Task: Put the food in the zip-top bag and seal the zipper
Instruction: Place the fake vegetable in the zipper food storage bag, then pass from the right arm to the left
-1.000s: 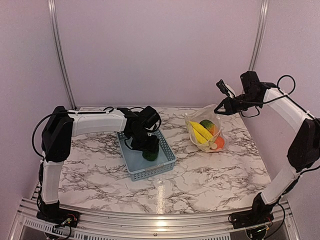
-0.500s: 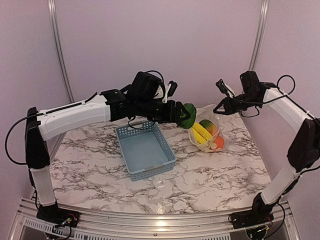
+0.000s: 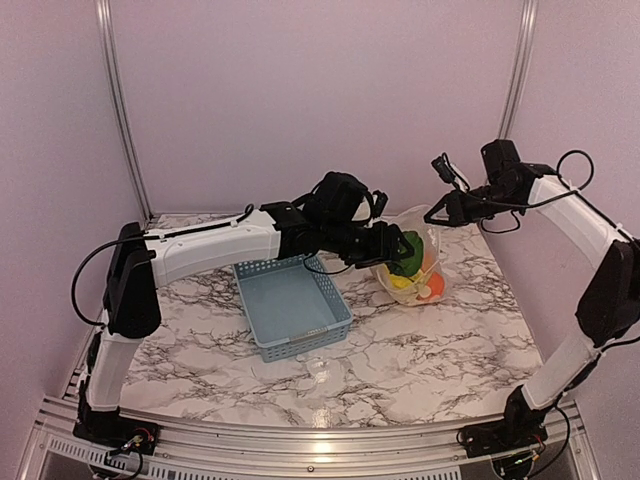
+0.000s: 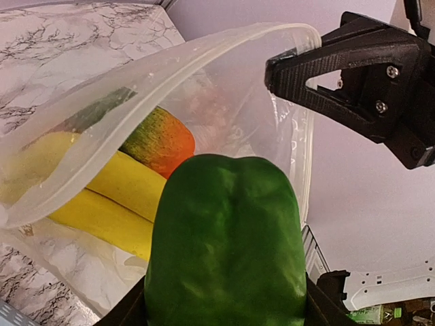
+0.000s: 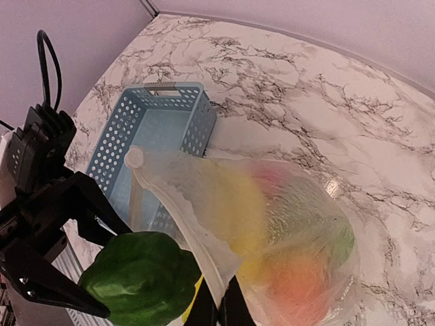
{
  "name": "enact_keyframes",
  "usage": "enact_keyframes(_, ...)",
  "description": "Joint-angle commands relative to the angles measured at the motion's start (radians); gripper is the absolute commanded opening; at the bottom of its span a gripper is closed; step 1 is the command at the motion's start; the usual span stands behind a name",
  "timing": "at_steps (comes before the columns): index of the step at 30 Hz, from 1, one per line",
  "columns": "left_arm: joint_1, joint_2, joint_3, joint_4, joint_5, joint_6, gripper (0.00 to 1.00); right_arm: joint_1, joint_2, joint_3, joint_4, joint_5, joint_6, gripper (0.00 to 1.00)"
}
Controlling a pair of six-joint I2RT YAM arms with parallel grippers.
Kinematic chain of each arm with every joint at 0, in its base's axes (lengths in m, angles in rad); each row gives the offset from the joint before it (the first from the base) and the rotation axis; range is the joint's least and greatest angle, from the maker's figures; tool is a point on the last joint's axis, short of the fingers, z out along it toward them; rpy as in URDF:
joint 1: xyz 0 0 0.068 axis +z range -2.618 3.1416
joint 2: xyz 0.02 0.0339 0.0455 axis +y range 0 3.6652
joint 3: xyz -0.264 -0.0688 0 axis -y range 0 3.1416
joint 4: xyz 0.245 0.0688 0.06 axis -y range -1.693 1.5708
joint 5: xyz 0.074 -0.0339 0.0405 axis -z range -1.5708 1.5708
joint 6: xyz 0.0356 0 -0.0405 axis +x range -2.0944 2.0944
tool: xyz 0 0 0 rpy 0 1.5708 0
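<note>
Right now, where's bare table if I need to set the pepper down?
Bare marble lies in front of the basket and right of the zip-top bag. Crowded at the bag's mouth: left gripper with green pepper, right gripper pinching the rim.

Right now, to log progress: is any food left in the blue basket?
No, the basket shows only its bare blue floor from above.

Likely a robotics lab enclosure: bare lilac walls [image 3: 300, 90], aluminium frame rails [image 3: 118, 100], marble-patterned desk [image 3: 420, 350], two mounted robot arms [image 3: 200, 245].
</note>
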Motion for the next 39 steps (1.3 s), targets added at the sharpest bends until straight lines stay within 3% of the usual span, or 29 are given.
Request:
enact_keyframes(1,0.003,0.027,0.081,-0.059,-0.067,-0.028,0.39,0.023,-0.040,0.007,0.052,-0.064,0.015,0.00)
enact_keyframes(7,0.017,0.088,0.103,-0.024,-0.133,-0.125,0.39,0.086,-0.038,-0.015,0.042,-0.092,-0.003,0.00)
enact_keyframes(12,0.024,0.125,0.103,0.074,-0.173,-0.231,0.45,0.121,-0.040,-0.029,0.041,-0.094,-0.011,0.00)
enact_keyframes(18,0.026,0.139,0.102,0.099,-0.190,-0.281,0.72,0.120,-0.034,-0.021,0.036,-0.072,-0.011,0.00)
enact_keyframes(23,0.020,0.047,0.079,0.035,-0.257,-0.162,0.98,0.116,-0.019,-0.021,0.037,-0.065,-0.013,0.00)
enact_keyframes(29,0.019,-0.080,0.045,-0.027,-0.268,-0.055,0.99,0.098,-0.004,-0.008,0.030,-0.070,-0.016,0.00)
enact_keyframes(34,0.015,-0.181,0.008,-0.069,-0.154,0.053,0.99,0.067,-0.008,-0.004,0.013,-0.075,-0.042,0.00)
enact_keyframes(36,0.009,-0.241,-0.068,-0.064,-0.181,0.120,0.99,0.056,-0.004,0.005,0.000,-0.078,-0.054,0.00)
enact_keyframes(39,-0.009,-0.366,-0.309,0.068,-0.311,0.284,0.99,0.054,0.000,0.018,-0.034,-0.089,-0.092,0.00)
